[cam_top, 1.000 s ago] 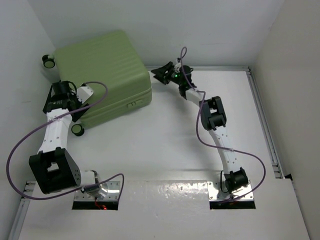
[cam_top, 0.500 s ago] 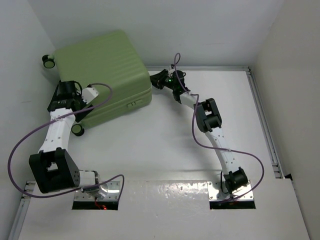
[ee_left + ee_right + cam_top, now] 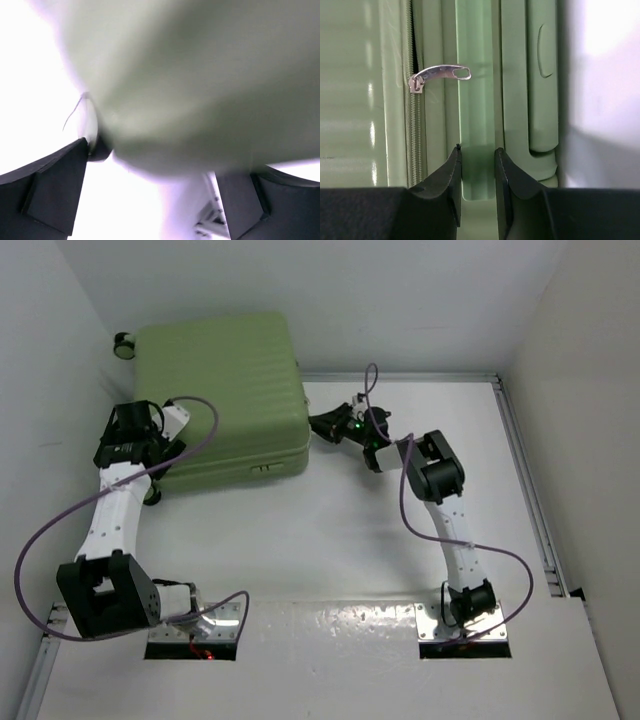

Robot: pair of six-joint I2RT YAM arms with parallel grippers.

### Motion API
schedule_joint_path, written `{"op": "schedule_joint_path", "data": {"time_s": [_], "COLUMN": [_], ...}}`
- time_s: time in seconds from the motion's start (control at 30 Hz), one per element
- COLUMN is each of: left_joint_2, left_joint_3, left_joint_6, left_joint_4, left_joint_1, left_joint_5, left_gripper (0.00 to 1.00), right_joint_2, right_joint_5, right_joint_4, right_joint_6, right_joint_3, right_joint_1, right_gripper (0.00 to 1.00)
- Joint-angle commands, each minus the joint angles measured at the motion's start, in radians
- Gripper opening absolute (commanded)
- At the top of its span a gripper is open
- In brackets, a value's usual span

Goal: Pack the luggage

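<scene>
The luggage (image 3: pixel 225 390) is a closed light-green ribbed suitcase lying flat at the far left, with a black wheel (image 3: pixel 122 343) at its far corner. My right gripper (image 3: pixel 320 427) is at its right side. In the right wrist view its fingertips (image 3: pixel 477 155) are closed narrowly on a raised green handle strip (image 3: pixel 476 100), next to the silver zipper pull (image 3: pixel 439 75). My left gripper (image 3: pixel 148 443) is at the suitcase's left edge. In the left wrist view it (image 3: pixel 150 200) is wide open, with the blurred green shell (image 3: pixel 190 85) just above it.
White walls stand close to the left and behind the suitcase. A metal rail (image 3: pixel 525 480) runs along the table's right side. A second black wheel (image 3: pixel 152 496) sits at the suitcase's near left corner, beside my left arm.
The suitcase has turned clockwise, its far wheel moving up and right. My right gripper moved down along its right side onto the handle strip. My left gripper shifted slightly with the suitcase's left edge.
</scene>
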Motion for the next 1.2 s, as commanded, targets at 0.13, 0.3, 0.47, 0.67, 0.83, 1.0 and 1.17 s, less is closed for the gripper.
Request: {"op": "schedule_joint_path", "data": {"time_s": [0.13, 0.3, 0.47, 0.67, 0.83, 1.0, 1.17], "left_joint_2": [-0.191, -0.253, -0.22, -0.113, -0.012, 0.115, 0.226], "left_joint_3": [0.072, 0.045, 0.075, 0.145, 0.225, 0.271, 0.296], "left_joint_6": [-0.359, -0.429, -0.429, -0.466, -0.53, -0.532, -0.572], "left_joint_4": [0.411, 0.443, 0.409, 0.323, 0.264, 0.143, 0.073], "left_joint_1": [-0.06, -0.078, -0.098, -0.212, -0.328, -0.503, -0.553], "left_joint_5": [0.25, 0.307, 0.449, 0.502, 0.575, 0.539, 0.514], "left_gripper": [1.0, 1.0, 1.0, 0.99, 0.92, 0.8, 0.8], "right_joint_2": [-0.417, -0.654, -1.044, -1.346, -1.505, -1.45, -1.273], "right_joint_5": [-0.382, -0.397, -0.32, -0.017, 0.115, -0.124, -0.319], "right_joint_4": [0.271, 0.145, -0.44, -1.062, -1.16, -1.044, -0.989], "right_joint_6": [-0.085, -0.221, -0.798, -1.275, -1.51, -1.688, -1.768], "right_joint_3": [-0.526, -0.841, -0.949, -0.942, -0.965, -0.984, -0.858], "right_joint_1": [-0.082, -0.15, -0.164, -0.199, -0.262, -0.339, -0.386], "right_gripper": [0.0, 0.0, 0.18, 0.34, 0.37, 0.2, 0.36]}}
